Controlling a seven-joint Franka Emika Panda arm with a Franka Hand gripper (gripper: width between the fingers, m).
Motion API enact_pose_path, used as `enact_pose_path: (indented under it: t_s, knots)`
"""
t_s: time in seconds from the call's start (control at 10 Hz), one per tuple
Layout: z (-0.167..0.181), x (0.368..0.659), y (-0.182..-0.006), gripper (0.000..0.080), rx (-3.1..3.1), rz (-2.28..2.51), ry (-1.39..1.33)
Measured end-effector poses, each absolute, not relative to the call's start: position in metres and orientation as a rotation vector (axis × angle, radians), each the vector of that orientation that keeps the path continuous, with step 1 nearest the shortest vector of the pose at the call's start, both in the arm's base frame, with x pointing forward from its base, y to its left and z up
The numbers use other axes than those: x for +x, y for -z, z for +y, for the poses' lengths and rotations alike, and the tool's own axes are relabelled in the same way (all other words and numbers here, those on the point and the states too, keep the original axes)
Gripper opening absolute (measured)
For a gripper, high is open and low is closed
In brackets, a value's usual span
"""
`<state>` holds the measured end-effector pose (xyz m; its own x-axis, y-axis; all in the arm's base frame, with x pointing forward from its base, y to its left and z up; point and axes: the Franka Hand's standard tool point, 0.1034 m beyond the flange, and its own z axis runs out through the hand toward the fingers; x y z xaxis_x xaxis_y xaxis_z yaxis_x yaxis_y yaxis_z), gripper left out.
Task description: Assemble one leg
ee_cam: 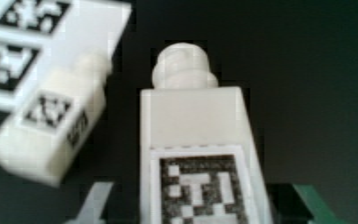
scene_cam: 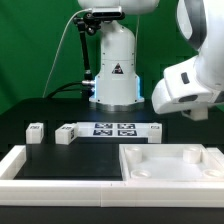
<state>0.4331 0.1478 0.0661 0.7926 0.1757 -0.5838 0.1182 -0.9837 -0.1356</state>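
One black tabletop (scene_cam: 15, 125), one arm (scene_cam: 190, 85) and one white tray part (scene_cam: 170, 165) are shown in the exterior view. The arm is raised at that view's right, and its fingers are not made out there. One marker board (scene_cam: 110, 128) is seen. In the wrist view two legs are counted. The leg (ee_cam: 197, 130) is framed between the fingers (ee_cam: 101, 203), which are closed on it. A second leg (ee_cam: 55, 120) lies just beside it.
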Motion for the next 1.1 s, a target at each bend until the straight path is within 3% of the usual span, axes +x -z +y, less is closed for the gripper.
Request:
enact_pose_path:
  t_s: [0.2, 0.6, 0.7, 0.9, 1.1]
  knots:
    - [0.136, 0.461, -0.06, 0.0291, -2.961, -0.288, -0.552]
    - [0.104, 0.477, -0.099, 0.0291, -3.031, -0.19, 0.265]
    - [0.102, 0.477, -0.099, 0.0291, -3.005, -0.196, 0.476]
    - [0.103, 0.468, -0.09, 0.0291, -3.006, -0.199, 0.469]
    - [0.108, 0.487, -0.091, 0.0291, -2.99, -0.244, 0.516]
